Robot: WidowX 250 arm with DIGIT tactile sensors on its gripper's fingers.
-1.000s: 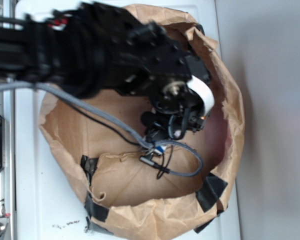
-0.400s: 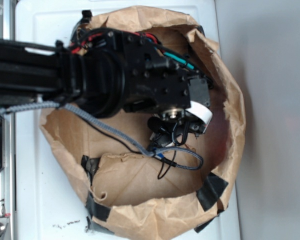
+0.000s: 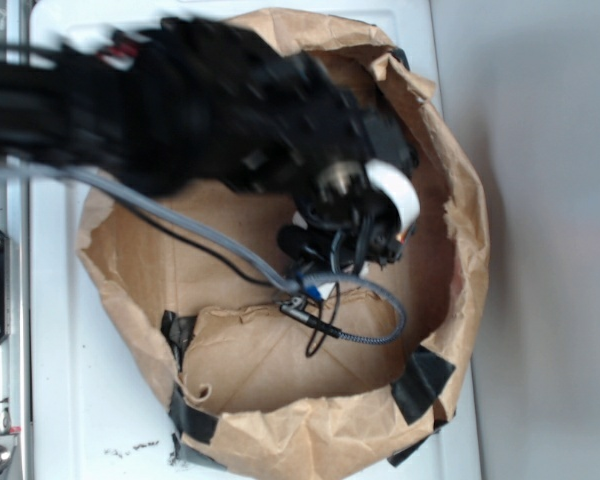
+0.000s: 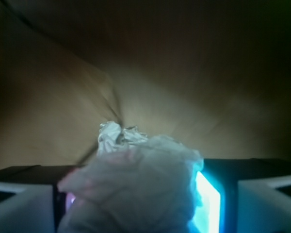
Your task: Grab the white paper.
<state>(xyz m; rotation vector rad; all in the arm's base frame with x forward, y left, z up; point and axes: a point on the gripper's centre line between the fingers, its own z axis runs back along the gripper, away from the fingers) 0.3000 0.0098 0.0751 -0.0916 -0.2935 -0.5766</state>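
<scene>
The white paper (image 4: 136,179), a crumpled off-white wad, fills the lower middle of the wrist view. My gripper (image 4: 136,199) is shut on it, and the wad bulges up between the grey fingers (image 4: 22,206), with a cyan-lit pad (image 4: 207,204) against its right side. In the exterior view my gripper (image 3: 352,245) points down inside the brown paper bag (image 3: 468,230), near its right-hand middle. There the black arm (image 3: 210,110) hides the paper.
The bag lies open on a white table (image 3: 55,330), its rim held by black tape (image 3: 420,385). A grey cable (image 3: 375,335) loops from the wrist over the bag floor. Brown bag wall (image 4: 150,63) fills the wrist view behind the paper.
The arm has kept moving over the bag and is now motion-blurred. The wrist has swung back from its pose of 0.4 s ago, and the gripper sits slightly further left.
</scene>
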